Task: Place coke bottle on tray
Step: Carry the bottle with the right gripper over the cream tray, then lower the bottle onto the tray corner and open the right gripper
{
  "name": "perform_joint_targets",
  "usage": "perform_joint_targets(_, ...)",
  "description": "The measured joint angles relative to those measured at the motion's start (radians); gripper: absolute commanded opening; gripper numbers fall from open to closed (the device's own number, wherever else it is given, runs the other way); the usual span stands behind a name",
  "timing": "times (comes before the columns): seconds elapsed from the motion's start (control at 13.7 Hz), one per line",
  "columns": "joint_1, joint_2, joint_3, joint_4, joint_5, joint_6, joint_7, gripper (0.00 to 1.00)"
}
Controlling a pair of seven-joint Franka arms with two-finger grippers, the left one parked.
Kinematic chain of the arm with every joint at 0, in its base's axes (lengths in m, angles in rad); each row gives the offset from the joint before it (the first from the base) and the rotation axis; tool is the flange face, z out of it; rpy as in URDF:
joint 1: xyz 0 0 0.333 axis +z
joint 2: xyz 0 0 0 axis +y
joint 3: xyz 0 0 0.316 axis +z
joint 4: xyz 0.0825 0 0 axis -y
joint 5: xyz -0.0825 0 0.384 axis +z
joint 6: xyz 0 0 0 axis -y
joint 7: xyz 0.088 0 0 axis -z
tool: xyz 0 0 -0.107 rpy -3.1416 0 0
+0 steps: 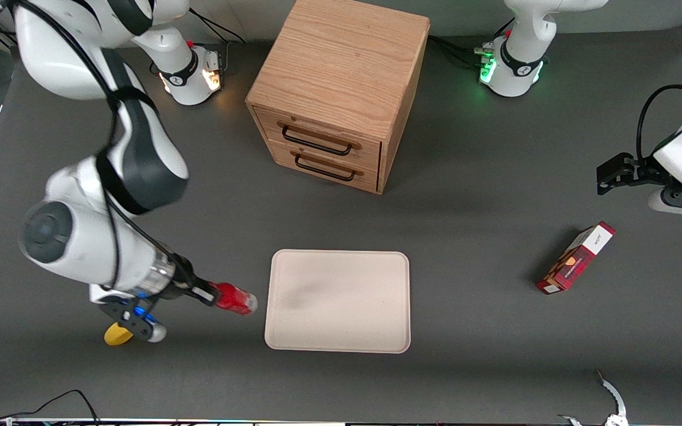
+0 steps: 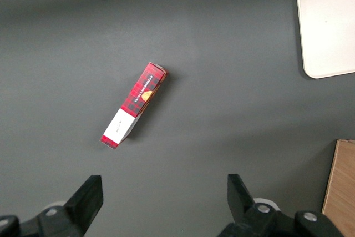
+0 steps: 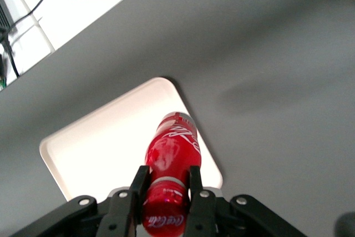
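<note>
On the dark grey counter [image 1: 483, 195], the coke bottle [image 1: 233, 298] hangs roughly upright just beside the tray [image 1: 338, 300], clamped near its cap by the gripper [image 1: 206, 295], base pointing down, apparently for setting down there.

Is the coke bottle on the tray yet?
Not yet. The claw holds the coke bottle roughly upright beside the tray, which is bare.

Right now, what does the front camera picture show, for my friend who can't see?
The gripper holds a small red coke bottle beside a pale beige rectangular tray. A wooden two-drawer cabinet stands farther from the camera.
</note>
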Motion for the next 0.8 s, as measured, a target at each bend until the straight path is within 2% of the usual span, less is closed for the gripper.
perform_joint_targets(0.15,0.019,0.063,0.000,0.005,-0.011,0.088,0.060,0.00)
perform_joint_targets(0.51,0.071,0.165,0.013,0.019,-0.113,0.192,0.193,0.00)
perform_joint_targets(0.59,0.073,0.177,0.019,0.019,-0.123,0.205,0.205,0.04)
perform_joint_targets(0.66,0.074,0.185,0.023,0.019,-0.134,0.212,0.213,0.82)
perform_joint_targets(0.73,0.074,0.191,0.024,0.019,-0.139,0.218,0.215,1.00)
perform_joint_targets(0.8,0.074,0.194,0.024,0.019,-0.142,0.220,0.216,1.00)
